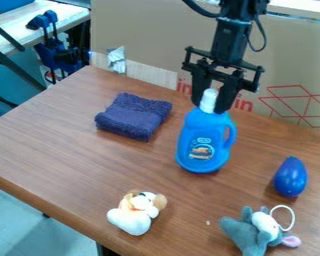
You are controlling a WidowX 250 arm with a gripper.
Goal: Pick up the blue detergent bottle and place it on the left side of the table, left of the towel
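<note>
The black gripper [210, 104] hangs down at the upper right of the table, shut on the white cap [208, 100] of a blue bottle [203, 140], with one finger on each side of the cap. The bottle is upright, with its handle on the right and a round label low on its front. Left of it lies a folded dark blue towel [134, 116]. A shiny blue egg-shaped object [290, 177] rests to the right of the bottle.
Near the front of the brown table [62, 135] sits a small white and tan plush dog [136, 212]. A grey plush toy [255, 232] with a white loop lies at the lower right. Cardboard [149, 40] stands along the back edge, and blue clamps [50, 47] are at the upper left.
</note>
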